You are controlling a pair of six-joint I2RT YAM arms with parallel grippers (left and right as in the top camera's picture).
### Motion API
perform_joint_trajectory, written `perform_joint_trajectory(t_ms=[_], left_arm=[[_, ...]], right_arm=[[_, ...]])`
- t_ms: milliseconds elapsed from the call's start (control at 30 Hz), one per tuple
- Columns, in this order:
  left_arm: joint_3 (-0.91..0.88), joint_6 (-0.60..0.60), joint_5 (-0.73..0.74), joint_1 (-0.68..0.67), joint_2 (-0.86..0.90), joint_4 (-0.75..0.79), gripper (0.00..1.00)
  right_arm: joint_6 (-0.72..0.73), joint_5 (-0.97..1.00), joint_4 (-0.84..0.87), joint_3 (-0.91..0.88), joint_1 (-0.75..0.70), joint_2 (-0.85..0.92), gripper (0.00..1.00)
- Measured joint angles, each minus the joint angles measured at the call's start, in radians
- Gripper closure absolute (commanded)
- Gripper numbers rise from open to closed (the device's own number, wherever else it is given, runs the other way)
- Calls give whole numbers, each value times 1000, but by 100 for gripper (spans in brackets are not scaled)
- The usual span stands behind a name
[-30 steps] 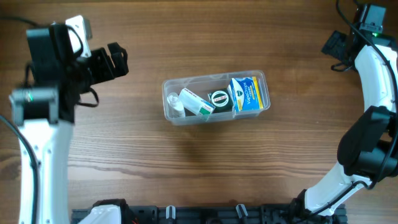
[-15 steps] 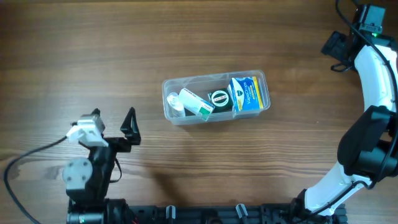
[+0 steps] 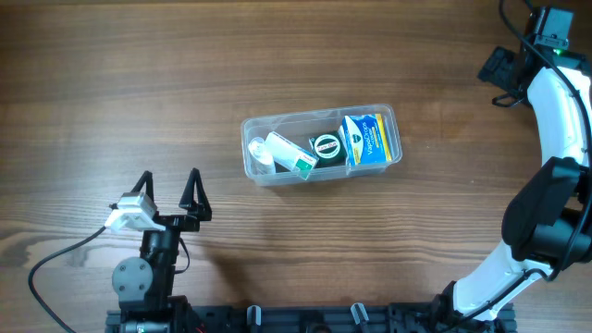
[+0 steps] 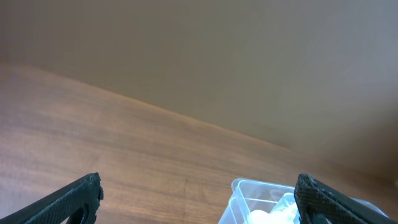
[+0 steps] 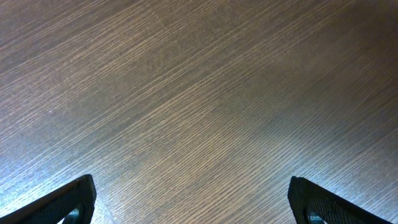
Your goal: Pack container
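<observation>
The clear plastic container [image 3: 319,146] sits mid-table. It holds a white bottle and green-white box [image 3: 289,154] at its left, a round green-black item [image 3: 326,145] in the middle and a blue-yellow box [image 3: 367,139] at its right. My left gripper [image 3: 169,185] is open and empty, well above the table at the front left, well apart from the container. In the left wrist view the container's corner [image 4: 261,202] shows between the spread jaws [image 4: 199,199]. My right gripper [image 3: 498,69] is at the far right back; the wrist view shows its jaws [image 5: 193,199] wide open over bare wood.
The wooden table [image 3: 185,83] fills the overhead view. The right arm's white links [image 3: 555,120] curve along the right edge. The left arm's base [image 3: 139,277] and a cable lie at the front left.
My left arm has swung from the back left down to the front left. The container and the right arm have not moved.
</observation>
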Motion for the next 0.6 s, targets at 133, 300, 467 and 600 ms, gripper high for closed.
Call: perform_joint_trajectory(t_ms=[133, 300, 467, 600], left_arm=[[-3, -28, -14, 0, -1, -68, 0], [-4, 35, -14, 0, -1, -105, 0], [-4, 146, -14, 0, -1, -105, 0], [-4, 161, -14, 0, -1, -105, 0]], right_arm=[[0, 0, 0, 0, 0, 0, 0], [0, 0, 0, 0, 0, 0, 0], [0, 0, 0, 0, 0, 0, 0], [0, 0, 0, 0, 0, 0, 0]])
